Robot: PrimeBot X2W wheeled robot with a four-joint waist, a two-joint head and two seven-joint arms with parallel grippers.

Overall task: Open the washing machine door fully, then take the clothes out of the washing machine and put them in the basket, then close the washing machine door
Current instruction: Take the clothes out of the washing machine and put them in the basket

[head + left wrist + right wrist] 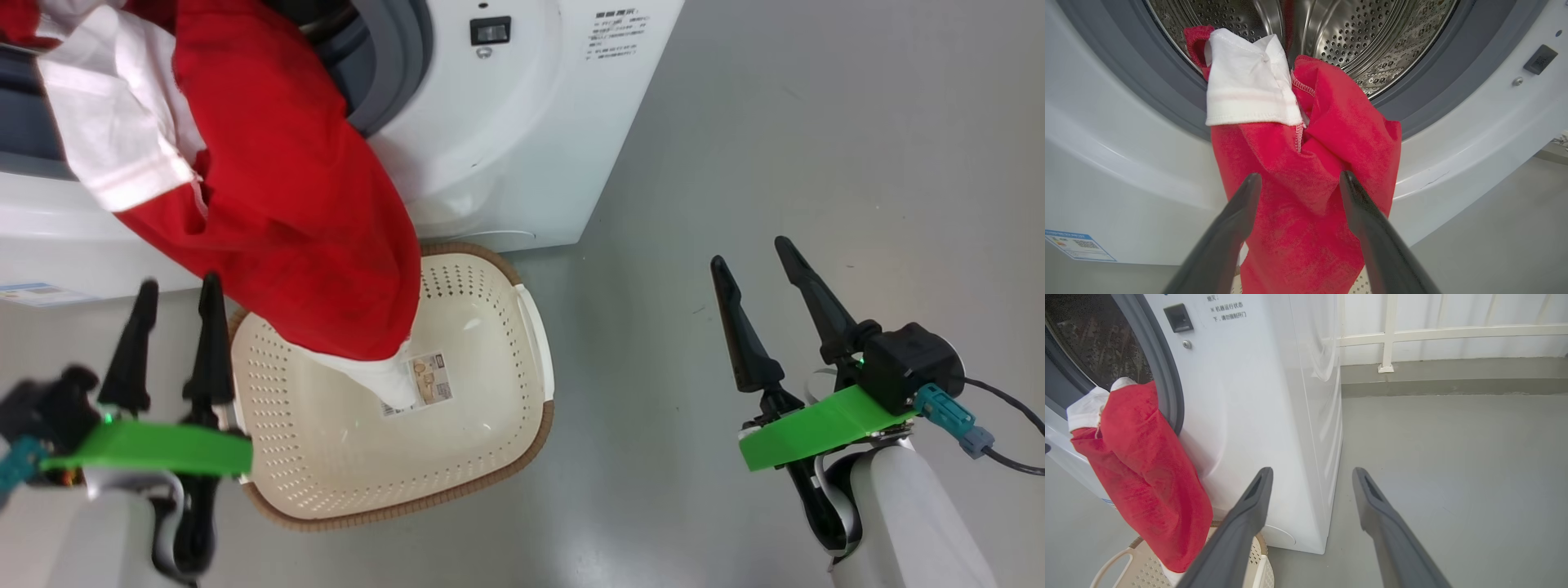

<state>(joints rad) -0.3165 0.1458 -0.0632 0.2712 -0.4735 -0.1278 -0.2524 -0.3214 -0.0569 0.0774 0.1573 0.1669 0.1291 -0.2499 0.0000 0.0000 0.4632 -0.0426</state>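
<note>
The left gripper (180, 286) and right gripper (747, 249) are hovering spread and empty beside the basket (490, 457), while the red garment (294, 204) is dangling into it, probably wanting a high pinch.

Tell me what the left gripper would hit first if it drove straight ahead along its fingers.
Most likely the red garment hanging out of the drum; the open left gripper points at it. Behind it lies the washing machine front. The gap is unclear.

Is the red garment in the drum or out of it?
Partly out: the red garment hangs over the grey ring at the drum's mouth, its white lower end reaching down into the basket.
</note>
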